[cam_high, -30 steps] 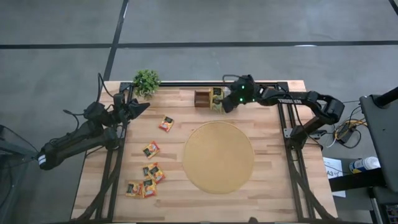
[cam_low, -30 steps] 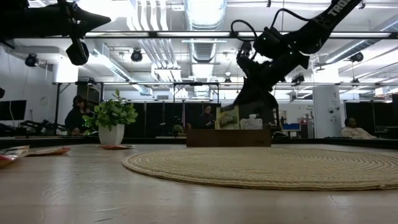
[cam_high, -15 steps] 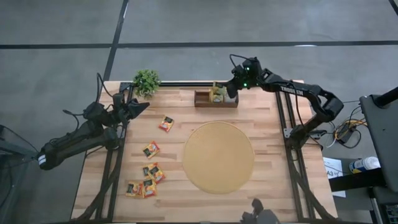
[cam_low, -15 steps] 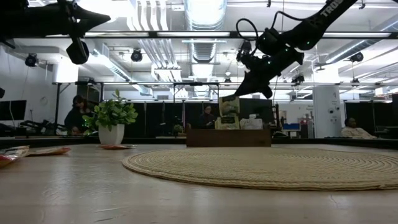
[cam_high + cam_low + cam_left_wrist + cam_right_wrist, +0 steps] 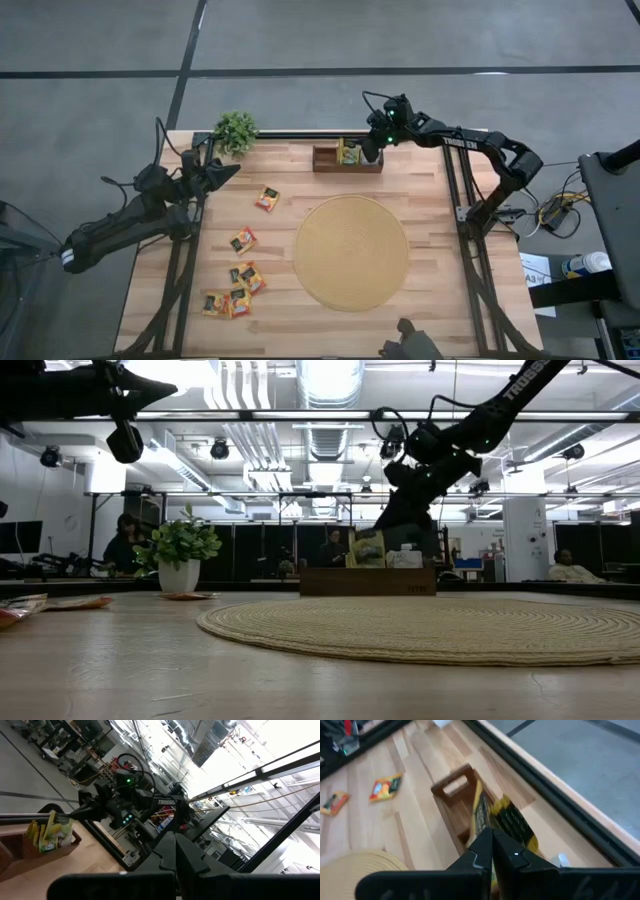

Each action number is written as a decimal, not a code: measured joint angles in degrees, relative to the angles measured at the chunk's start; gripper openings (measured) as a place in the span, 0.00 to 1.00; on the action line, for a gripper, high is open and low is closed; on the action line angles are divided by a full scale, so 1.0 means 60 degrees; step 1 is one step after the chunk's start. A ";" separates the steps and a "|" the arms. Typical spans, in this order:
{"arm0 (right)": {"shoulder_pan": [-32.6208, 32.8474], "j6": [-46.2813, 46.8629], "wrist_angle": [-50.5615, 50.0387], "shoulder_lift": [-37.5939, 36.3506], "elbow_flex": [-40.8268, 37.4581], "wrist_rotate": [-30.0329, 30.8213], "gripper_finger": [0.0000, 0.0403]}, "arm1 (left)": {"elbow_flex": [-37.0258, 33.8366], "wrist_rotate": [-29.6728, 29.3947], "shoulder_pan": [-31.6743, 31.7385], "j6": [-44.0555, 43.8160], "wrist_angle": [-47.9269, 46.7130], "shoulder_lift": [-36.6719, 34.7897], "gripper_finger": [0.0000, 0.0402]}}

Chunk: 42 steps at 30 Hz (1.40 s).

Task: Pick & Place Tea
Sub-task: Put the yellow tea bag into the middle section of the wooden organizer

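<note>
My left gripper (image 5: 232,168) hangs pinched shut and empty over the desk (image 5: 440,260) at about ten o'clock, beside the potted plant (image 5: 236,129) — it's just waiting. Below it, six loose tea sachets (image 5: 243,239) lie flat on the wood, one near nine o'clock, the rest trailing down toward seven. The round mat (image 5: 351,252) sits bare at the centre.

Now to the action at twelve o'clock: the wooden tray (image 5: 330,163). Half a second ago I had a yellow-green sachet (image 5: 349,152) lifted up above the slots; now it's down, standing on edge in the tray with the others. My right gripper (image 5: 367,149) has dropped with it to the tray's right end, fingers (image 5: 482,851) closed tight. From the wrist camera the sachet sits right at my fingertips, but I can't tell whether I'm pinching it or only touching it.

My read: this one's as good as delivered. Next call is to let go and head back left for the loose ones.
</note>
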 joint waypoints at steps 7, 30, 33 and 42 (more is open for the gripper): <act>0.0074 -0.0784 0.0004 0.0610 -0.0016 0.0002 0.02 | -0.0001 0.0004 -0.0002 -0.0124 0.0007 0.0001 0.00; 0.0231 -0.4125 -0.0148 0.0827 0.0212 0.0743 0.02 | -0.0001 0.0004 0.0001 -0.0887 0.0000 0.0004 0.00; 0.0334 -0.4235 -0.0043 0.0835 -0.0094 0.0791 0.02 | 0.0000 0.0004 0.0001 -0.0961 0.0000 0.0000 0.00; 0.0459 -0.4519 0.1277 0.0835 -0.0220 0.1377 0.02 | -0.0001 0.0004 0.0000 -0.1099 -0.0004 0.0000 0.00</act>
